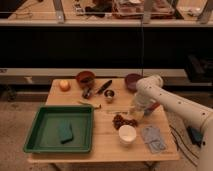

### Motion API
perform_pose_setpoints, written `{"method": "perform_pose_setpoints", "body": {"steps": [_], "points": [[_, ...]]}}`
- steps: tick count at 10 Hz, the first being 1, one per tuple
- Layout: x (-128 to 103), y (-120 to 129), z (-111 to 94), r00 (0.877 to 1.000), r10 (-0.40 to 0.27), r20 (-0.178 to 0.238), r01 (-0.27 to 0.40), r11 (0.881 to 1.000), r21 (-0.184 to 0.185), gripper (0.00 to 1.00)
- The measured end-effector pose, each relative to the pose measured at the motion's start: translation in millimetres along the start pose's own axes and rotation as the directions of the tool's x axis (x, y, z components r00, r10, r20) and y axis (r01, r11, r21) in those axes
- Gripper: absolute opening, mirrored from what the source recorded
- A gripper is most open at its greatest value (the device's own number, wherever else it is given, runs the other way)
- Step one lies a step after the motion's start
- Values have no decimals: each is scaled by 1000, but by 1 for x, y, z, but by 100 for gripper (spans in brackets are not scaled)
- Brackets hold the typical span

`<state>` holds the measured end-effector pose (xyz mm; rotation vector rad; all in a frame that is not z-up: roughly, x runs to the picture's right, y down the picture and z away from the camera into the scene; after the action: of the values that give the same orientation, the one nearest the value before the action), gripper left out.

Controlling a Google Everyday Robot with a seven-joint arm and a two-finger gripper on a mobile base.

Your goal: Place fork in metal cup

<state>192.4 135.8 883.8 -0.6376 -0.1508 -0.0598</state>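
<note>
Gripper low over the table, right of the metal cup, jaws spread, empty. Fork lies flat just beside it.

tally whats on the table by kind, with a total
bowls: 3, brown bowl, red bowl, white bowl
cups: 2, metal cup, grey cup
cutlery: 3, fork, knife, yellow-handled utensil
tray: 1
sponge: 1, in the tray
round fruit: 1
dark cluster: 1
cloth: 1
red-handled tool: 1
total: 14
gripper hangs just beside the fork
</note>
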Motion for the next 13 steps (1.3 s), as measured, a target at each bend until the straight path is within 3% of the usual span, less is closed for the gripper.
{"method": "perform_pose_setpoints", "body": {"steps": [7,13], "points": [[-3,-1,9,1000,2,29,-1,1000,-24,65],[-20,-8,11,999,-16,42,15,1000,5,65]]}}
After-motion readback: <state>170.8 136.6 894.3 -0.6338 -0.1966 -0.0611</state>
